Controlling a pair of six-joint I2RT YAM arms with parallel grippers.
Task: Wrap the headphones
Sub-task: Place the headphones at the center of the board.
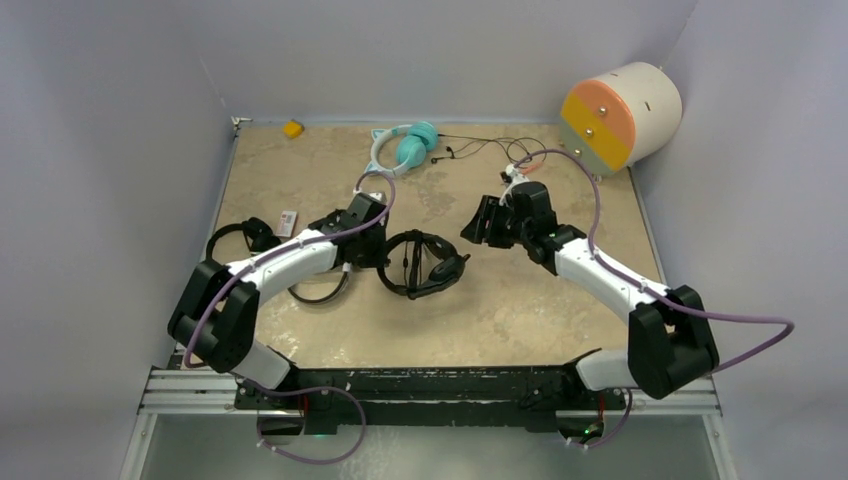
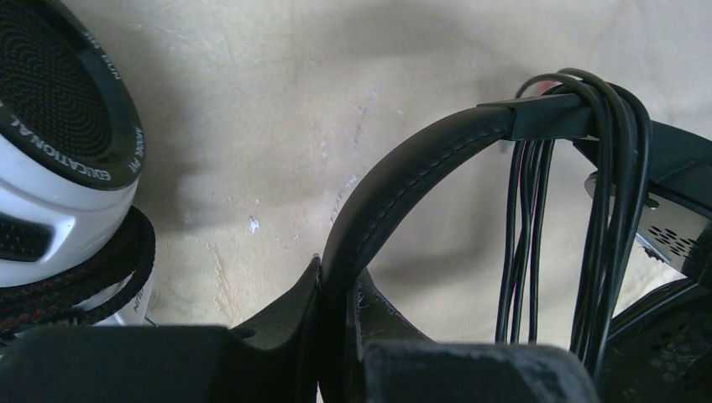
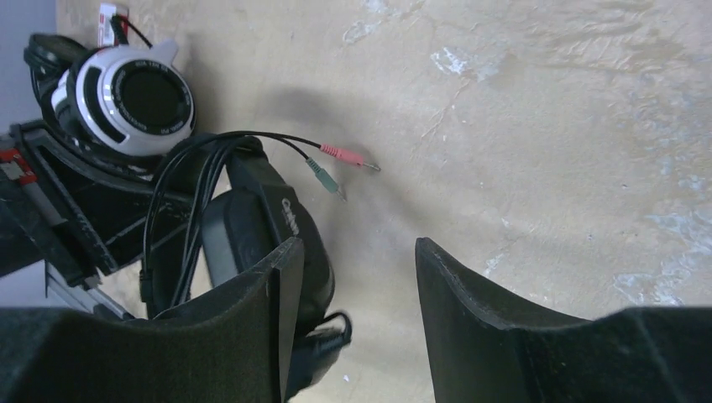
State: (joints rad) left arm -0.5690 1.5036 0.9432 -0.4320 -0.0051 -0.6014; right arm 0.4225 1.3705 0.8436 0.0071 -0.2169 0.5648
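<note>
The left gripper [image 2: 338, 294] is pressed together on the padded headband of the all-black over-ear headset [image 1: 445, 272], which is held above the mottled beige worktop [image 1: 520, 310] at the centre of the top view. In the left wrist view, at the upper right, a bundle of thin black cable [image 2: 609, 168] loops several times over that headband and hangs down beside the earcup. The cable's two small plugs, one pink [image 3: 340, 154] and one green [image 3: 323, 178], dangle in the air just beside the headset, at the upper middle of the right wrist view.

The right gripper [image 3: 357, 252] is spread, with only bare worktop between its fingers; it hovers just right of the black headset and holds nothing.

A white-and-black headset [image 3: 143, 92] sits at the upper left of the right wrist view, close to the black one. The teal headset with cat ears [image 1: 410, 148] lies at the top centre of the top view, well apart from both grippers, with loose thin black cable trailing to its right.

A white cylinder with an orange, yellow and green face [image 1: 625, 110] stands at the upper right. A small yellow block [image 1: 292, 128] lies at the upper left.
</note>
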